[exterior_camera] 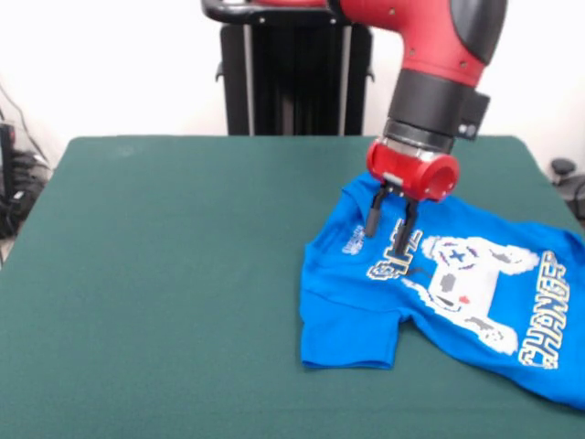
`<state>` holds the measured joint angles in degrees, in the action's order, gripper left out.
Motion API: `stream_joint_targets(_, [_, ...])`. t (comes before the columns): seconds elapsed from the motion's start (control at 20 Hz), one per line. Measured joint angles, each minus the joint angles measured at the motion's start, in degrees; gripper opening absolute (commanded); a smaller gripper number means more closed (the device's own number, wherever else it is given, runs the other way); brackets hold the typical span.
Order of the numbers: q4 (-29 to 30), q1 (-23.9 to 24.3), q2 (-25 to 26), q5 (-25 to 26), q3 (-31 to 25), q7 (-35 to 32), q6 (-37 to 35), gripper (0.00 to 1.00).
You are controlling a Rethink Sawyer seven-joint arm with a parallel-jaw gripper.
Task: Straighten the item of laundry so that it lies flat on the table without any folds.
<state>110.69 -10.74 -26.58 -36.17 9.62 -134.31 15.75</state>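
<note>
The bright blue T-shirt (448, 293) lies on the right part of the dark green table (164, 274), print side up, with a white pixel controller and yellow-white lettering. It runs off the picture's right edge. Its near left sleeve is folded and the cloth by the collar is rumpled. My gripper (390, 227) hangs from the red arm over the shirt's upper left part, near the collar. Its two dark fingers (374, 219) point down, spread wide apart, with nothing between them. The tips are several centimetres above the cloth.
The robot's black pedestal (292, 73) stands at the table's far side. Cables and dark equipment (14, 174) lie off the table's left edge. A dark object (567, 174) sits off the right edge.
</note>
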Motion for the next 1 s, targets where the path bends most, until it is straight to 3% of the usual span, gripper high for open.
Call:
stream_joint_targets(0.6, [0.0, 3.5, 5.4, 1.1, 0.3, 0.0, 0.0, 1.0])
stream_joint_targets(1.0, [0.0, 4.8, 5.1, 3.3, -0.3, 0.0, 0.0, 1.0])
